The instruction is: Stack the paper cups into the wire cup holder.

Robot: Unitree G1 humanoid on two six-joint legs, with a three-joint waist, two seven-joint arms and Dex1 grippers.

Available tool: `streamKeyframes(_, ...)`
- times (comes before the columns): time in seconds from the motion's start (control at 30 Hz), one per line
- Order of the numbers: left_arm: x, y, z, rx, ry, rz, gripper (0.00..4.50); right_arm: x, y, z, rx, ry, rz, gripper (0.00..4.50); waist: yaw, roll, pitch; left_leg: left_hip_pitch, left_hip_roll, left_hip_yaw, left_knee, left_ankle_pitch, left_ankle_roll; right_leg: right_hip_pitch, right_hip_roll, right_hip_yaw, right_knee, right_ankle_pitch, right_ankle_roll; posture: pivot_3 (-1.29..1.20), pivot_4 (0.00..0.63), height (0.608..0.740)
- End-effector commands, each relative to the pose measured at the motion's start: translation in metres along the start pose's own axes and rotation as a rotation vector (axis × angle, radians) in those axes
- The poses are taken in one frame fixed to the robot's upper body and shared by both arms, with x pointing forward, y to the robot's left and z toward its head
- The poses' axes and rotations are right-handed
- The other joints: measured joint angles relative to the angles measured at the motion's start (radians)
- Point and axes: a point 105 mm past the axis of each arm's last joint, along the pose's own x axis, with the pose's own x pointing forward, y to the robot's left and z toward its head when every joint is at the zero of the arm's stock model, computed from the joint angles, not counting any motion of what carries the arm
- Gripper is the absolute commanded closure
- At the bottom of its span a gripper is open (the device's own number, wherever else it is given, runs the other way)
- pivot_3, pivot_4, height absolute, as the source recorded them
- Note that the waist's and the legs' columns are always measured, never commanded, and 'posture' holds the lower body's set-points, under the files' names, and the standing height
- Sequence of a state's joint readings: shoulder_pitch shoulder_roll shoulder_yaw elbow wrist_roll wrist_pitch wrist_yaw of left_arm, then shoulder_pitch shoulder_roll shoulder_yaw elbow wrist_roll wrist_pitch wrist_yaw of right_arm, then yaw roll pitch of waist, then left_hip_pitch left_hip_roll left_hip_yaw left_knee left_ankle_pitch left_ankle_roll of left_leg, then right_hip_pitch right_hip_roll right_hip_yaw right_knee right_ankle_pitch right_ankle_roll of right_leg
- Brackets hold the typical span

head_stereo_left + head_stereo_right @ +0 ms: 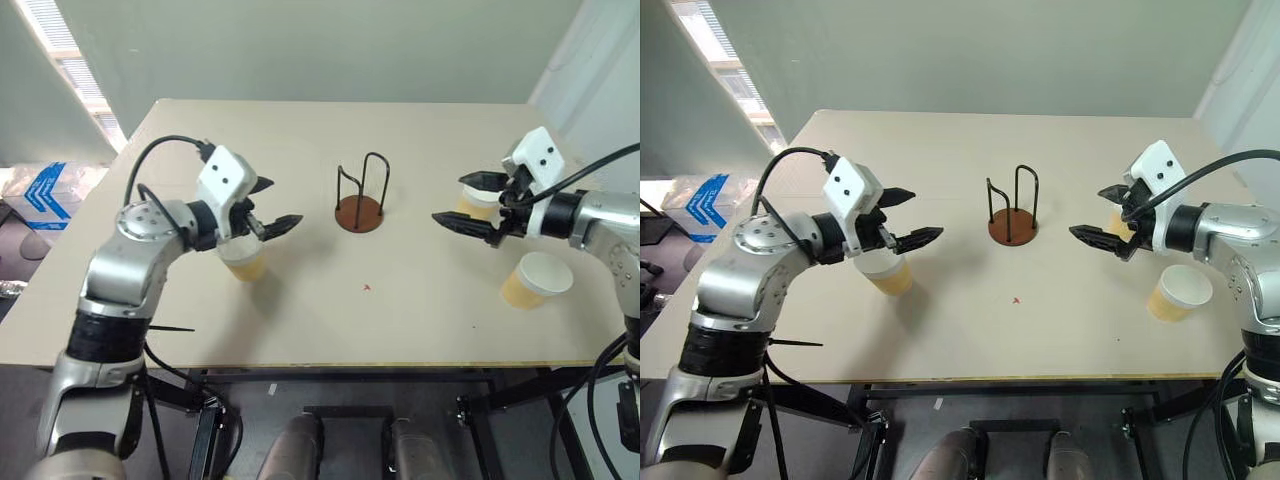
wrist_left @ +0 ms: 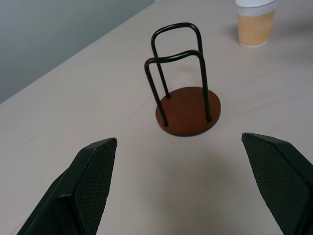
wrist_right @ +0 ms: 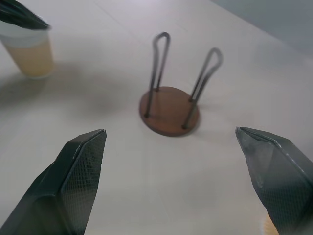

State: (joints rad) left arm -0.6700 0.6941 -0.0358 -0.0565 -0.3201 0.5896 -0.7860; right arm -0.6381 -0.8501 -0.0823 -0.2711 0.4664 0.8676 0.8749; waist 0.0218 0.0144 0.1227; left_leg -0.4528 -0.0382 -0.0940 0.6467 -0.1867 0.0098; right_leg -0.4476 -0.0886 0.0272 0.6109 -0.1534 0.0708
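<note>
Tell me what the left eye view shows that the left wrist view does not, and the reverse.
Left eye view adds: the open right gripper, the left cup beneath the left gripper, and the front right cup. Left wrist view adds: the textured inner faces of the left fingers. Both share: the empty holder, the open left gripper, and the far cup beyond the holder.

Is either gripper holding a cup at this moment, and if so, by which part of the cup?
Nothing is held. The left gripper and the right gripper are both open and empty above the table.
</note>
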Motion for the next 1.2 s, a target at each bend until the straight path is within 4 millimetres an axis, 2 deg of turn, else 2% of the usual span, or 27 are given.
streamKeyframes(0.03, 0.006, 0.0, 0.01, 0.025, -0.028, 0.0, 0.0, -0.011, -0.002, 0.014, -0.038, -0.037, -0.036, 0.02, 0.0, 0.0, 0.0, 0.0, 0.0, 0.0, 0.0, 0.0, 0.001, 0.0, 0.0, 0.0, 0.0, 0.0, 0.0, 0.0, 0.15, 0.74)
streamKeyframes(0.47, 0.05, -0.002, 0.008, -0.048, -0.032, 0.05, 0.0, -0.014, -0.001, 0.015, -0.036, -0.029, -0.035, 0.02, 0.002, -0.001, 0.0, 0.0, 0.0, 0.0, 0.001, 0.002, 0.003, 0.001, 0.0, 0.0, -0.001, 0.002, 0.003, 0.0, 0.15, 0.74)
streamKeyframes(0.67, 0.071, -0.016, 0.007, -0.088, -0.029, -0.013, 0.0, -0.014, 0.001, 0.014, -0.024, -0.024, -0.035, 0.02, 0.002, -0.001, 0.0, 0.0, -0.001, 0.001, 0.001, 0.003, 0.003, 0.001, 0.0, 0.0, -0.002, 0.003, 0.005, 0.0, 0.15, 0.74)
streamKeyframes(0.8, 0.084, -0.033, 0.009, -0.117, -0.031, -0.093, 0.0, -0.018, 0.003, 0.015, -0.023, -0.023, -0.038, 0.02, 0.003, -0.001, 0.0, -0.001, -0.001, 0.001, 0.001, 0.004, 0.002, 0.001, 0.0, 0.001, -0.002, 0.003, 0.006, 0.0, 0.15, 0.74)
streamKeyframes(1.2, 0.109, -0.03, 0.011, -0.133, -0.031, -0.065, 0.0, -0.021, 0.004, 0.014, -0.02, -0.018, -0.058, 0.02, 0.005, -0.001, 0.001, -0.001, -0.001, 0.001, 0.001, 0.006, 0.005, 0.002, -0.001, 0.001, -0.002, 0.004, 0.009, 0.0, 0.15, 0.74)
